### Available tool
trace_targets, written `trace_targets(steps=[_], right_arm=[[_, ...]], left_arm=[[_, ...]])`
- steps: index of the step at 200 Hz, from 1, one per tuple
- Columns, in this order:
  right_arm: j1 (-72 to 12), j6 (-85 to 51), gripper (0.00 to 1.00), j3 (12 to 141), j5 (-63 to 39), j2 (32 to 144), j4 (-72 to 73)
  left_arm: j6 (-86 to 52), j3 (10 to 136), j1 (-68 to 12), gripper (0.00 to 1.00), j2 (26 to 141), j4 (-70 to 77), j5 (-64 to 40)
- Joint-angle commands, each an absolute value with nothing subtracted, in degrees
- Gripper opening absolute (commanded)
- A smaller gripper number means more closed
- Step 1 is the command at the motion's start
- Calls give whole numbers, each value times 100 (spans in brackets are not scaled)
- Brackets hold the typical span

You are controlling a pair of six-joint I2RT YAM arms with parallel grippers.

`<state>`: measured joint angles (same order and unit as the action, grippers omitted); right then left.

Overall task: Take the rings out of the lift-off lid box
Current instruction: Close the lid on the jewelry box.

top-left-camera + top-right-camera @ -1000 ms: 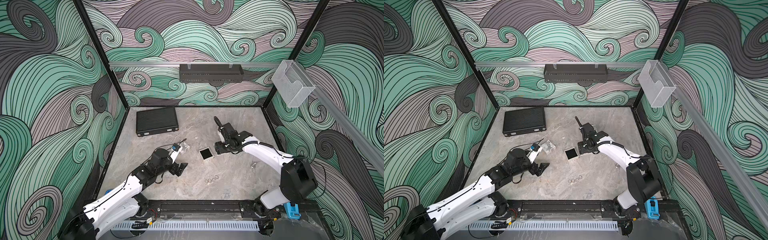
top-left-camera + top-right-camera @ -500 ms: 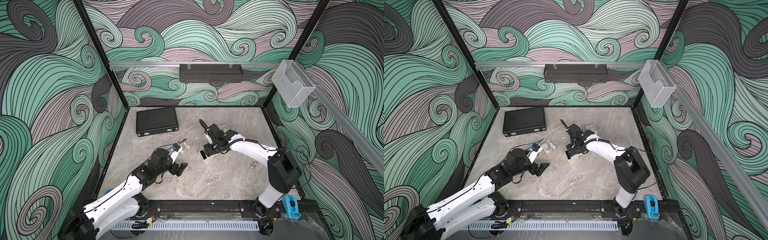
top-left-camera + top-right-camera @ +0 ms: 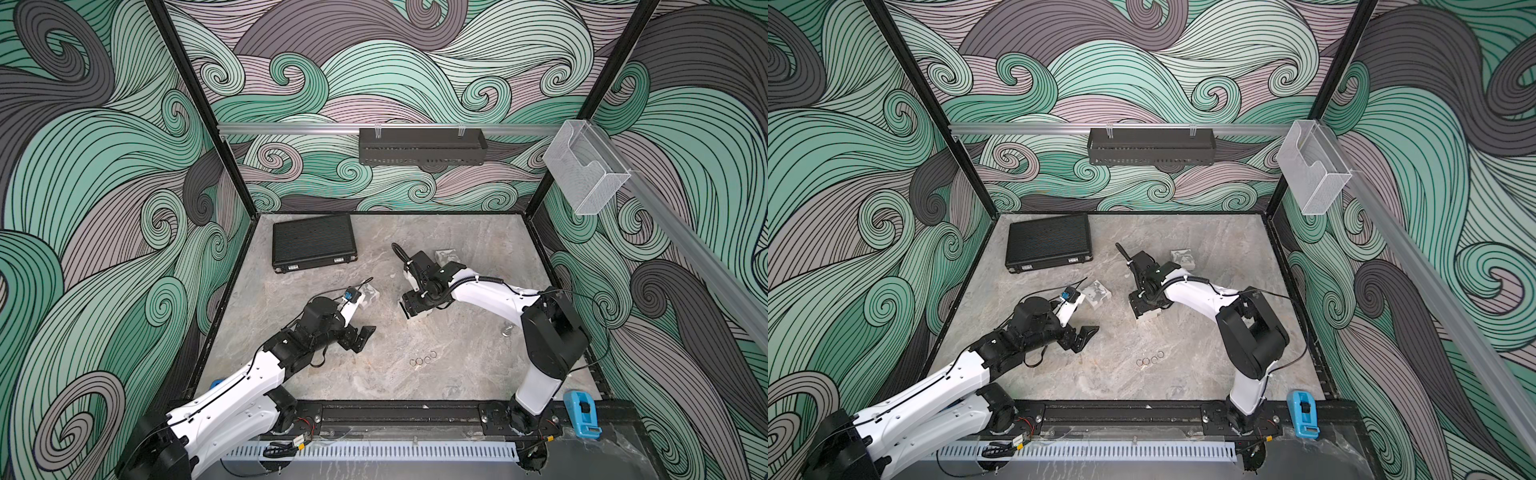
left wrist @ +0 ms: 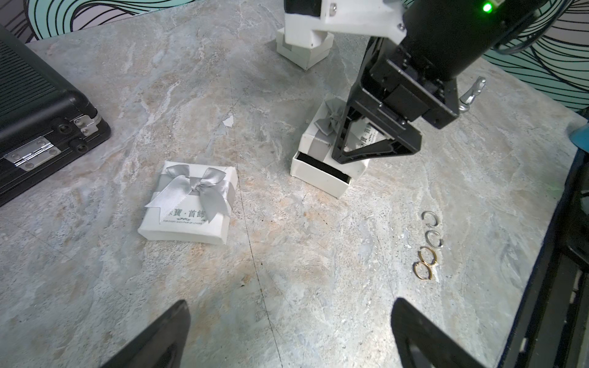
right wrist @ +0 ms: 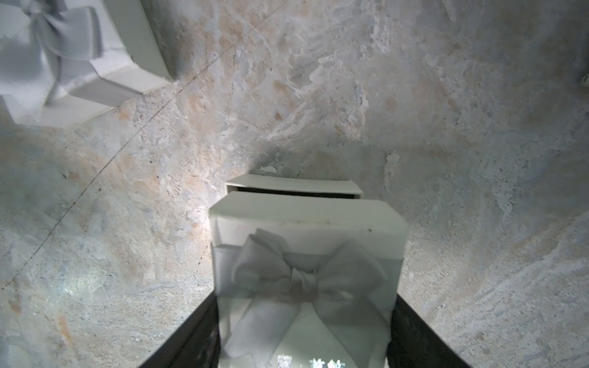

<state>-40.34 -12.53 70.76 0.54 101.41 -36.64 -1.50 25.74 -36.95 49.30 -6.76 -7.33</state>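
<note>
Left wrist view: left end effector (image 4: pixel 290 321) gapes empty; right end effector (image 4: pixel 355 140) clasps a white bow-topped cardboard lid (image 4: pixel 315 140) over its base (image 4: pixel 322 175); four tiny silver and gold rings (image 4: pixel 428 245) lie on the counter (image 4: pixel 287 255), likely light, slippery: pinch across one band

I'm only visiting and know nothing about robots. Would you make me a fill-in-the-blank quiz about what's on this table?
The small metal rings lying on the marbled table number ___.
The right gripper holds a white cardboard lid topped with a grey ribbon ___.
The left gripper, holding nothing, stands ___.
The ribbed hard case at the back is coloured ___.
Missing words: four; bow; open; black.
</note>
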Motion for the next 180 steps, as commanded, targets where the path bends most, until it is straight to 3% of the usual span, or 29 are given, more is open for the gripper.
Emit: trace_targets(steps=[1,180], right_arm=[[-4069,-1292,74,7251,-26,10247,-3612],[-4140,-1432,76,7209,-60,10345,-3593]], left_arm=[[-70,2698,-3726,99,4939,-629,-844],[-62,2698,-3727,99,4948,-634,-844]])
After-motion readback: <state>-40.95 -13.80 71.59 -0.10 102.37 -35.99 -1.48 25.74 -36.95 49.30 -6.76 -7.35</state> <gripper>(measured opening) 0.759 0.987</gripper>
